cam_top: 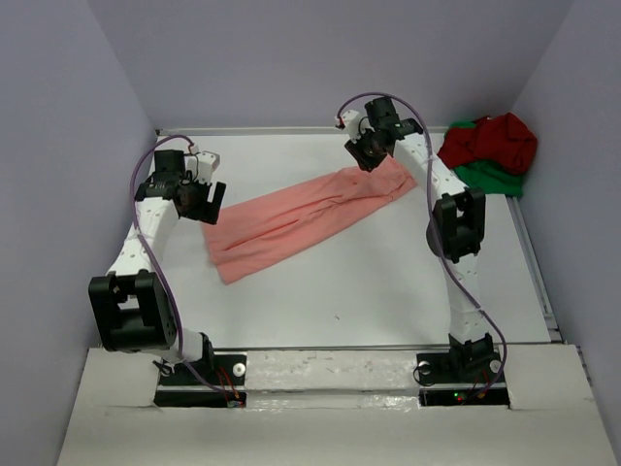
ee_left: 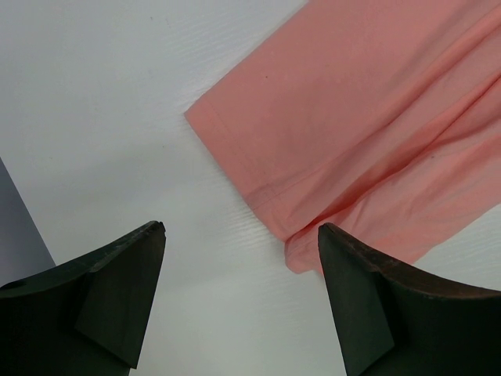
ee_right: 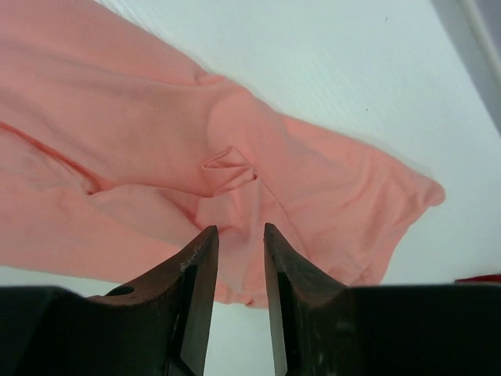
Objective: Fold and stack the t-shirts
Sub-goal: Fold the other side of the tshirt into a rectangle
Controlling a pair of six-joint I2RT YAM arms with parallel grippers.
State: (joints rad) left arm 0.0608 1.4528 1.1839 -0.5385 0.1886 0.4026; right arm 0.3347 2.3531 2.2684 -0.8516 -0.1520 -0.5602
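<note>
Folds hide much: the green shirt (cam_top: 490,178) shows only as a fringe under the crumpled dark red shirt (cam_top: 495,141), both heaped at the 2 o'clock corner of the table (cam_top: 388,291). The salmon-pink shirt (cam_top: 301,218), soft and creased, lies as a long band from 8 o'clock towards 1 o'clock. The left gripper (ee_left: 239,231) hangs wide open and empty, the shirt's stitched edge at 1 o'clock of its fingertips. The right gripper (ee_right: 239,229) is parted by a narrow gap over the bunched far end, gripping nothing. The cloth puckers at 12 o'clock just beyond its tips.
</note>
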